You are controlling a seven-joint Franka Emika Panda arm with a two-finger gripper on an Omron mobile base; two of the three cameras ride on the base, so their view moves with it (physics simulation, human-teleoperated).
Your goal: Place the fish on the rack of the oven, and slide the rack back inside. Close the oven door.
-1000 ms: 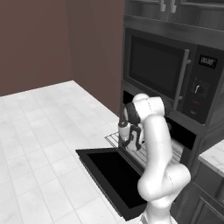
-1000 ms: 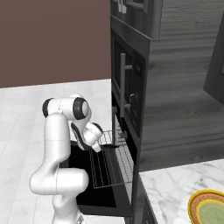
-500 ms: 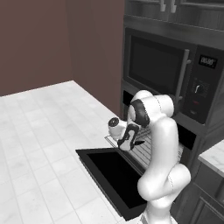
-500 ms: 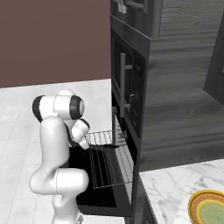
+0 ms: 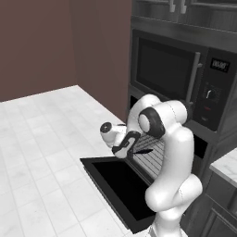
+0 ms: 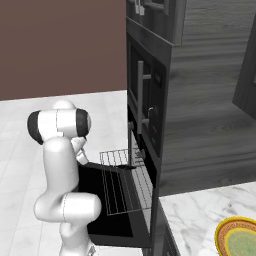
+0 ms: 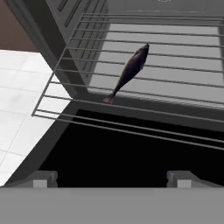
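Observation:
The fish (image 7: 129, 72), slender and dark with a pointed tail, lies slantwise on the rack (image 7: 131, 127), free of any grip. This rack (image 5: 155, 147) (image 6: 120, 186) of thin silver bars sticks out of the oven (image 7: 52, 26) over the oven door (image 5: 115, 185) (image 6: 107, 220), which hangs fully open and flat. My gripper (image 7: 111, 179) (image 5: 126, 148) hovers above the black door panel (image 7: 109, 157), a short way in front of the rack's front edge. Its jaws stand open and empty.
A microwave (image 5: 171, 74) with a vertical handle sits above the oven. A yellow-orange plate (image 6: 240, 240) rests on the marble counter (image 6: 200, 215) at the right. White tile floor (image 5: 37, 139) spreads to the left of the open door.
My hand has drawn back from the rack, away from the oven and out over the open door. The fish stays lying on the rack. The jaws remain open.

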